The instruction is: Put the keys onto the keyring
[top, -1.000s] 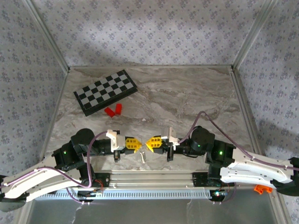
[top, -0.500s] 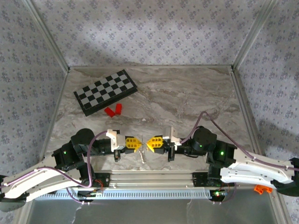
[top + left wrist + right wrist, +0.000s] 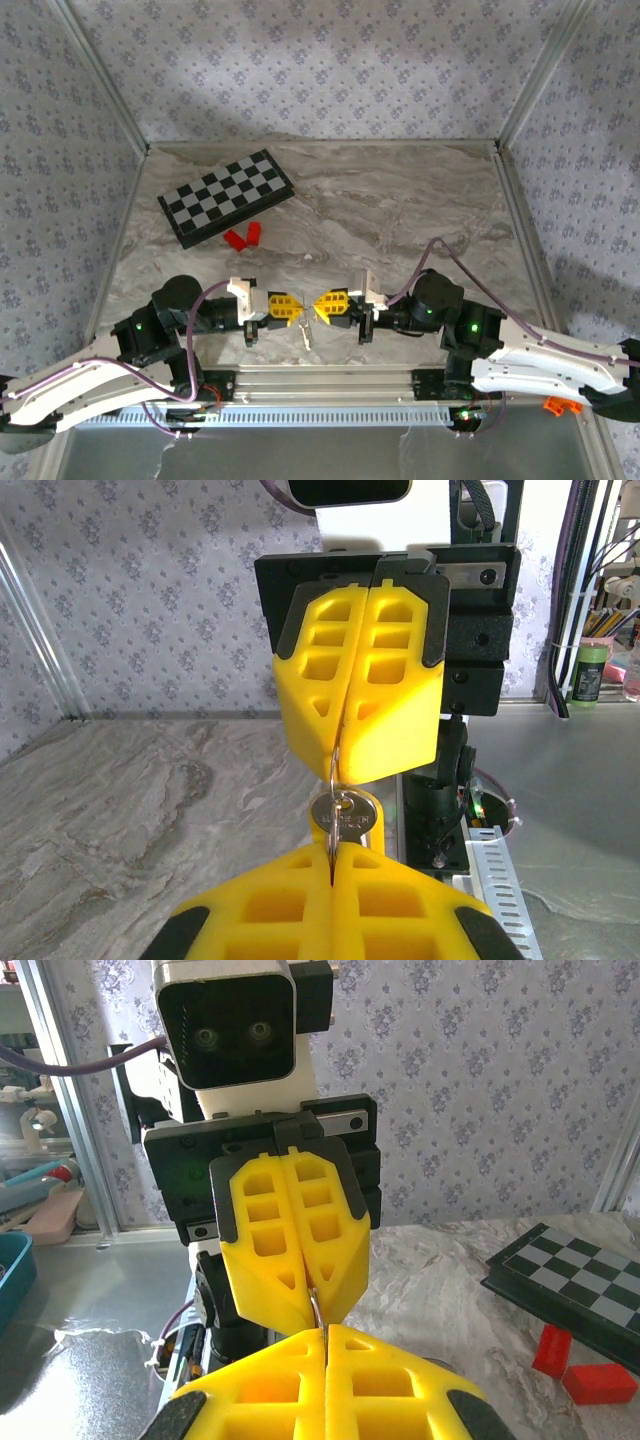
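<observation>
The two arms are meeting tip to tip over the near edge of the grey-veined, marble-patterned counter (image 3: 400,210). Each hand is showing blocky yellow pads moulded with rows of rectangular pockets and backed by black plastic. The left hand (image 3: 296,308) is pressing its pads flat together, the seam between them reduced to a hairline, and is pinching the keyring (image 3: 331,778), a thin loop of bright metal wire that is curving out of that seam. The right hand (image 3: 320,306), facing it, is likewise clamping its wedge-shaped pads together on the opposite side of the same loop, so the keyring is sitting held between the two tips. The key (image 3: 343,814) is hanging against the wire in the narrow gap between the hands. Its round, flat metal head is shining silvery with a yellowish reflection from the pads, and a small hole is showing near its upper edge; whether the wire is passing through that hole I cannot tell. In the overhead view the key is dangling as a thin pale sliver just below the tips. Well apart, toward the far left of the counter, a chessboard (image 3: 226,197) with glossy black and pale squares is lying at an angle, and two small red blocks (image 3: 243,237) are resting just beside its near edge.
</observation>
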